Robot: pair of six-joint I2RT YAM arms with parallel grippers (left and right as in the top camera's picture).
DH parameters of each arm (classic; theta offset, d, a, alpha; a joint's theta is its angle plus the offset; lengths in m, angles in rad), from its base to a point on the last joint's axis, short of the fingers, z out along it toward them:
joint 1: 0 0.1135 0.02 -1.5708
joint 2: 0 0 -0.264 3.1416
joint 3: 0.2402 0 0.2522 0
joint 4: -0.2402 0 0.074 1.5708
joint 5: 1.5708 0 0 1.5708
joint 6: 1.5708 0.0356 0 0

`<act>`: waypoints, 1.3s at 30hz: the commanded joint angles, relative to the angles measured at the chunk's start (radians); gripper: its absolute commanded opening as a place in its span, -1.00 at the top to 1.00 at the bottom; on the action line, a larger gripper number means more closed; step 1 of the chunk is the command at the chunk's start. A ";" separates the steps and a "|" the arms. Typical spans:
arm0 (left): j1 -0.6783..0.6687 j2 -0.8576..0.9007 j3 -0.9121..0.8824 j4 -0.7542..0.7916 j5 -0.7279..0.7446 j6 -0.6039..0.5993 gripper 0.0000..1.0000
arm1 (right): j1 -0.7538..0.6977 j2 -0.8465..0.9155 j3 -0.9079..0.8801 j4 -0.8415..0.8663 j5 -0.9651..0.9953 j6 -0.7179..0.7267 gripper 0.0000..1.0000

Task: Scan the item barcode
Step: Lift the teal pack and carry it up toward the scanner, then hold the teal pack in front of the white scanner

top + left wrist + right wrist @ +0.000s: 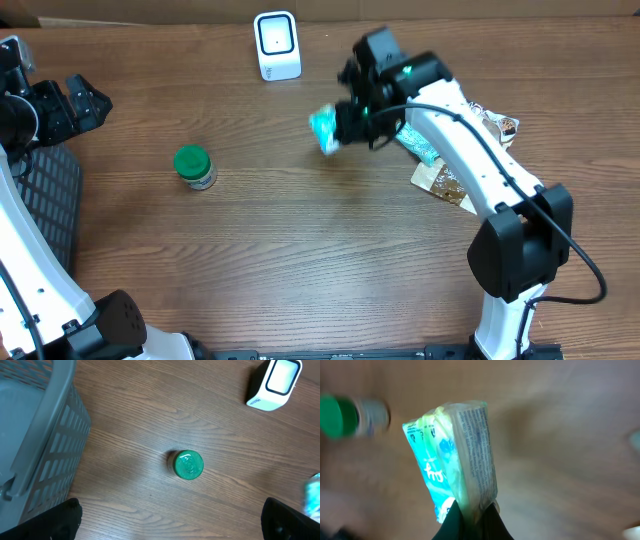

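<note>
The wooden table (250,260) fills the overhead frame, with a grey slatted basket (45,190) at its left edge. The right arm reaches in from the lower right. The right gripper (347,125) is clamped on a teal-and-white packet (324,130), held above the wood near the frame's centre. The left gripper (80,103) hangs at the upper left with its jaws spread wide and empty.

The white barcode scanner (277,45) stands up and to the left of the packet, near it, so the right arm is much the nearer. The packet's long axis runs straight out from the fingers (451,522).

Only the right wrist view shows a fine-print panel on the packet's side. I can't pick out a barcode there. The left wrist view shows the green-lidded jar (188,465) on the wood.
</note>
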 commanded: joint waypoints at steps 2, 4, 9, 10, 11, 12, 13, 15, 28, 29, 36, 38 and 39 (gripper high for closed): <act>-0.002 0.009 0.002 0.004 -0.005 0.015 -0.99 | 0.008 -0.017 0.195 0.018 0.310 -0.003 0.93; -0.002 0.009 0.002 0.004 -0.005 0.015 -0.99 | 0.018 -0.017 0.242 0.079 0.429 -0.002 0.93; -0.002 0.009 0.002 0.004 -0.005 0.015 -0.99 | 0.053 0.005 0.245 0.332 0.586 -0.093 0.92; -0.002 0.009 0.002 0.004 -0.005 0.015 -0.99 | 0.059 0.032 0.245 0.410 0.593 -0.127 0.92; -0.002 0.009 0.002 0.004 -0.005 0.015 -0.99 | 0.063 0.050 0.245 0.455 0.595 -0.153 0.92; -0.002 0.009 0.002 0.004 -0.005 0.015 -0.99 | 0.068 0.070 0.245 0.499 0.601 -0.172 0.92; -0.002 0.009 0.002 0.004 -0.005 0.015 -0.98 | 0.070 0.089 0.245 0.533 0.603 -0.189 0.92; -0.002 0.009 0.002 0.004 -0.005 0.015 -0.99 | 0.079 0.135 0.245 0.613 0.605 -0.230 0.92; -0.002 0.009 0.002 0.004 -0.005 0.015 -0.99 | 0.177 0.449 0.245 1.076 0.731 -0.636 0.92; -0.002 0.009 0.002 0.004 -0.005 0.015 -0.99 | 0.183 0.474 0.245 1.113 0.735 -0.679 0.92; -0.002 0.009 0.002 0.004 -0.005 0.015 -0.99 | 0.196 0.584 0.245 1.260 0.734 -0.835 0.92; -0.002 0.009 0.002 0.004 -0.005 0.015 -0.99 | 0.196 0.589 0.245 1.255 0.734 -0.835 0.92; -0.002 0.009 0.002 0.004 -0.005 0.015 -0.99 | 0.195 0.589 0.245 1.249 0.735 -0.835 0.92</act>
